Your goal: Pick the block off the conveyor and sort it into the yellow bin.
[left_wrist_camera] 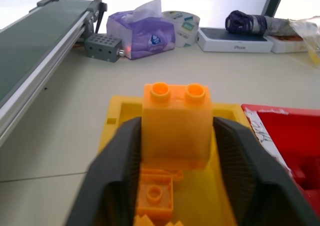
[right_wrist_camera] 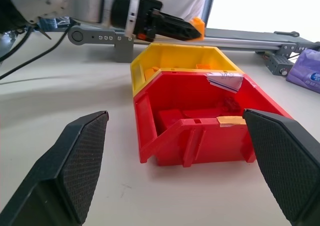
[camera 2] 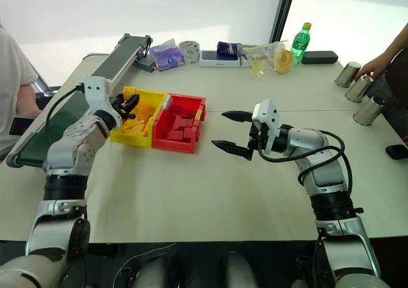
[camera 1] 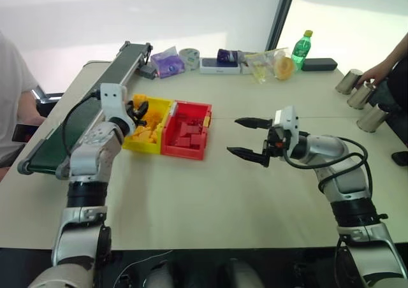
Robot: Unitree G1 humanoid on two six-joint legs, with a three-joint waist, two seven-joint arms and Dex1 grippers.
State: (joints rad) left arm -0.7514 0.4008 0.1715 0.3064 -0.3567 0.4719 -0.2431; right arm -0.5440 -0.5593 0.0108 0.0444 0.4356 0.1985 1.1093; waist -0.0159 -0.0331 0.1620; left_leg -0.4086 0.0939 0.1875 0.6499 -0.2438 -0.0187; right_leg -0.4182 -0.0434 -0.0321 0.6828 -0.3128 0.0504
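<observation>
- Orange-yellow plastic sat between the fingers of your left gripper [left_wrist_camera: 175,186]: the block [left_wrist_camera: 176,126], studs up, hung over the yellow bin [camera 1: 167,104]. Whether the fingers pinched it or had started to let go, I could not tell; the sides looked to be just touching the pads.
- You had it there, I judge, because the drop was the step in hand: the block was off the conveyor [camera 1: 76,119] and above the right tray, so it only needed releasing.
- The yellow bin sat near the table's [camera 1: 210,192] left edge, just beside the conveyor, and touched the red bin [camera 1: 205,132] on its other side. That kept the reach from belt to tray short.
- Your right gripper [camera 1: 250,137] hung over the middle of the table with its two fingers spread wide and nothing between them, pointing toward the red bin. It looked parked clear of the left arm's path.
- Counts: one conveyor, two bins, one block in hand. The yellow bin already held several yellow bricks and the red bin several red ones; too heaped to count.
- Along the far edge you had a tissue pack [left_wrist_camera: 141,33], one green bottle [camera 1: 301,47] and a flat white box [left_wrist_camera: 235,40].
- Three metal cans [camera 1: 360,95] stood at the far right corner, a person's hand [camera 1: 373,76] on one.
</observation>
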